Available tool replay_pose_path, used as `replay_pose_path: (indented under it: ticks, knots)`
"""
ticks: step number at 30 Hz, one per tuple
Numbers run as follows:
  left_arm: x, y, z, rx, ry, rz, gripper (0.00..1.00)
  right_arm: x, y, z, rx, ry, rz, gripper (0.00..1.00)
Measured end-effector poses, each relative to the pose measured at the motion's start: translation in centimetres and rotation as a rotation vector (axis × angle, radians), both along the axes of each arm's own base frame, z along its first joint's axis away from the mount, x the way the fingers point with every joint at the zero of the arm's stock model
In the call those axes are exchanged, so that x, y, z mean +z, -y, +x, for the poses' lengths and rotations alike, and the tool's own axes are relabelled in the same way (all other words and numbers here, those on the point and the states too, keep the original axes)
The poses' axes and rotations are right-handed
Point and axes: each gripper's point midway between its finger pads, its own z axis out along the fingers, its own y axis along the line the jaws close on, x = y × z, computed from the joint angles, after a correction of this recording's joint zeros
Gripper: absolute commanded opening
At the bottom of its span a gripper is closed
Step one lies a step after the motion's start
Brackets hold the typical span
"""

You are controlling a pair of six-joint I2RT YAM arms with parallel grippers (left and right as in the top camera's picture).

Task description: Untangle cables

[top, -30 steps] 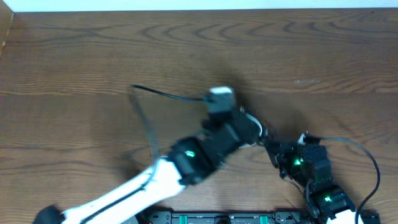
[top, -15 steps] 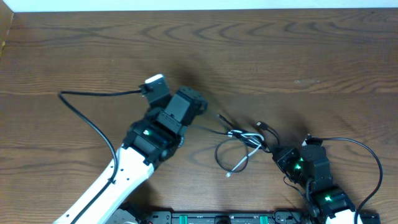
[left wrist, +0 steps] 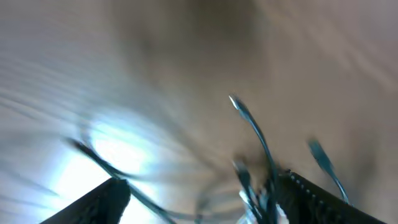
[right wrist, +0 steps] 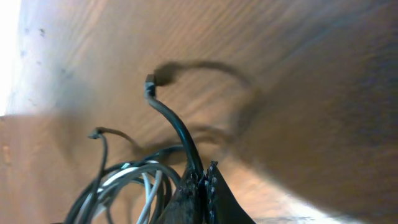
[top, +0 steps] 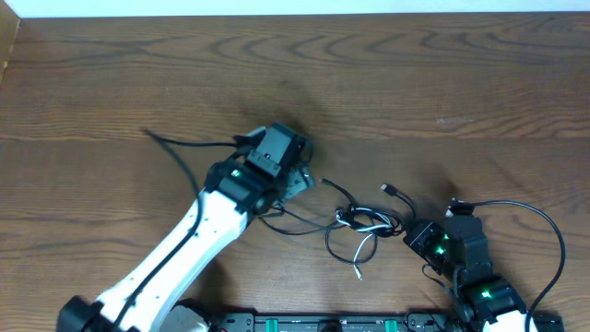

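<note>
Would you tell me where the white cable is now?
Overhead, the white cable lies right of centre, just left of the right gripper, which grips a black cable.

The cables (top: 361, 224) lie in a loose tangle of black and white loops on the brown wooden surface (top: 461, 83). The left pincer (top: 300, 180) hangs just left of the tangle, and its white arm (top: 175, 267) runs away down-left. A thin black strand leads from the tangle toward that arm. The right pincer (top: 412, 236) sits at the tangle's right edge, touching it. A black plug (top: 387, 190) sticks out above-right of the tangle, and a white end (top: 358, 273) trails below it.
</note>
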Motion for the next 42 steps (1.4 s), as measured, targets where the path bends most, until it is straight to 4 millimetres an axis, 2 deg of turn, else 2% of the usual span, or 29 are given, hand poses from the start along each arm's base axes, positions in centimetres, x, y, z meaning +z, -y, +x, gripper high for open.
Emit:
replay_pose_path:
  ticks: [4, 10, 14, 20, 21, 22, 24, 25, 26, 27, 28, 32, 35, 38, 42]
  knots:
    - [-1.4, 3.2, -2.4, -0.023, -0.196, -0.156, 0.86, -0.7, 0.6, -0.5, -0.005, -0.028, -0.040, 0.01]
    - [-3.4, 5.9, -4.8, 0.051, -0.429, -0.250, 0.86, -0.9, 1.0, -0.5, -0.012, -0.028, -0.061, 0.01]
    - [-4.7, 8.4, -5.9, 0.028, -0.491, -0.276, 0.86, -0.9, 1.0, -0.5, -0.012, -0.028, -0.066, 0.01]
    - [-5.4, 12.5, -6.5, -0.041, -0.495, -0.351, 0.85, -0.9, 1.1, -0.5, -0.012, -0.027, -0.070, 0.01]
    - [-5.6, 12.8, -6.6, -0.045, -0.498, -0.350, 0.80, -0.9, 1.1, -0.5, -0.012, -0.027, -0.071, 0.01]
    - [-5.8, 12.9, -6.8, -0.045, -0.505, -0.346, 0.70, -0.9, 1.1, -0.5, -0.012, -0.027, -0.071, 0.01]
    - [-6.4, 13.0, -7.2, -0.043, -0.523, -0.330, 0.44, -1.0, 1.1, -0.6, -0.013, -0.032, -0.073, 0.01]
    - [-6.6, 13.0, -7.3, -0.036, -0.529, -0.327, 0.35, -1.1, 1.2, -0.7, -0.013, -0.034, -0.074, 0.01]
    - [-7.1, 13.1, -7.5, -0.036, -0.541, -0.315, 0.22, -1.1, 1.2, -0.7, -0.014, -0.036, -0.076, 0.01]
    - [-7.4, 13.1, -7.7, -0.030, -0.550, -0.306, 0.12, -1.1, 1.3, -0.7, -0.016, -0.037, -0.079, 0.01]
    - [-8.0, 13.1, -7.8, -0.034, -0.554, -0.291, 0.08, -1.2, 1.3, -0.7, -0.019, -0.037, -0.082, 0.01]
    - [-9.0, 13.0, -8.0, -0.040, -0.542, -0.250, 0.08, -1.2, 1.4, -0.8, -0.019, -0.040, -0.086, 0.01]
    - [-9.1, 13.0, -7.4, -0.069, -0.499, -0.246, 0.08, -1.3, 1.4, -0.8, -0.020, -0.043, -0.088, 0.01]
    - [-8.9, 12.9, -5.5, -0.131, -0.414, -0.265, 0.08, -1.4, 1.5, -0.9, -0.021, -0.047, -0.090, 0.01]
    - [-8.6, 11.8, -2.9, -0.207, -0.319, -0.277, 0.08, -1.7, 1.3, -1.4, -0.006, -0.073, -0.083, 0.01]
